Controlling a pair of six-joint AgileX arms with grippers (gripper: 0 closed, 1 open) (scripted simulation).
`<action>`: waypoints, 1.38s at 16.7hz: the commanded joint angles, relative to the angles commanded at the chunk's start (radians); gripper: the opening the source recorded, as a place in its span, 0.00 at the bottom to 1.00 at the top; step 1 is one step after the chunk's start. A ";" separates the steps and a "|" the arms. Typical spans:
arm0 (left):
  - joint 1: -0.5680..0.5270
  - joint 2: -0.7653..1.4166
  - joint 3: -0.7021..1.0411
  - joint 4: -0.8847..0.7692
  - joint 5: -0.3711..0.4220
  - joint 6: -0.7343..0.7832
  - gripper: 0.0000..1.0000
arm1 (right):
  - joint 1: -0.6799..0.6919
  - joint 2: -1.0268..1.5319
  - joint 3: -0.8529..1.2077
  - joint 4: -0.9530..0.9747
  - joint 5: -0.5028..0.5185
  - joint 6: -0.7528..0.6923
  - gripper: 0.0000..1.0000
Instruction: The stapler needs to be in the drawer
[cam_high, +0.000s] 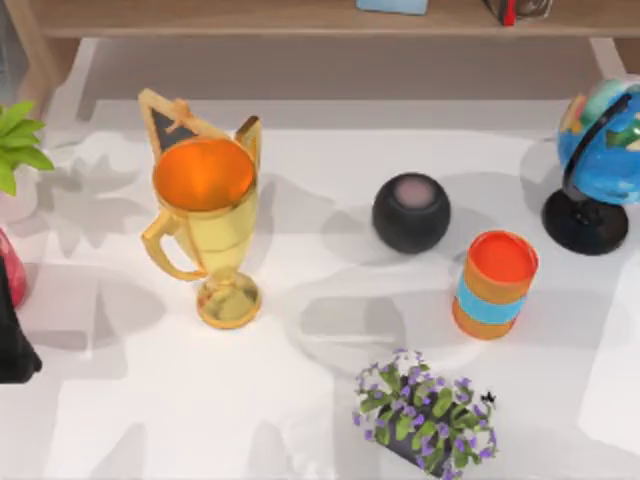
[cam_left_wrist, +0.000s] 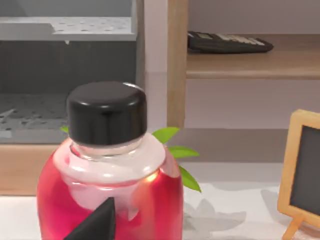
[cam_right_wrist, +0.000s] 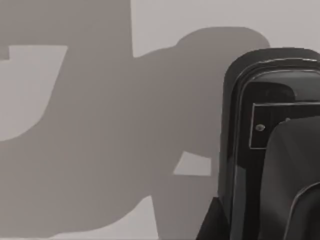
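I cannot find the stapler for sure. A shiny black thing (cam_right_wrist: 270, 145) sits right up close in the right wrist view, resting on the pale surface (cam_right_wrist: 100, 150), and I think it may be the stapler. The grey drawer unit (cam_left_wrist: 65, 75) stands behind the red bottle (cam_left_wrist: 107, 195) in the left wrist view.

The left gripper (cam_left_wrist: 95, 226) is very near that bottle at the left edge of the surface. I cannot tell if either gripper is spread or pressed together.

What could go wrong:
- The bottle is tall and round. A small bump from the left arm could tip it.
- The surface is crowded. An arm swinging low could hit the tall trophy (cam_high: 205, 225) or the can (cam_high: 495, 285).
- A poor grab on a smooth black thing could let it slip.

Counting:
- one trophy
- one round black speaker (cam_high: 411, 212)
- one orange can
- one globe (cam_high: 600, 160)
- one pot of purple flowers (cam_high: 425, 415)
- one green plant (cam_high: 18, 140)
- one red bottle
- one small chalkboard (cam_left_wrist: 302, 175)
- one calculator (cam_left_wrist: 227, 42) on the shelf
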 joint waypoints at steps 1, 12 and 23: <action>0.000 0.000 0.000 0.000 0.000 0.000 1.00 | 0.002 0.003 0.003 -0.009 0.013 0.015 0.00; 0.000 0.000 0.000 0.000 0.000 0.000 1.00 | 0.003 0.007 0.007 -0.021 0.028 0.029 0.38; 0.000 0.000 0.000 0.000 0.000 0.000 1.00 | 0.003 0.007 0.007 -0.021 0.028 0.029 1.00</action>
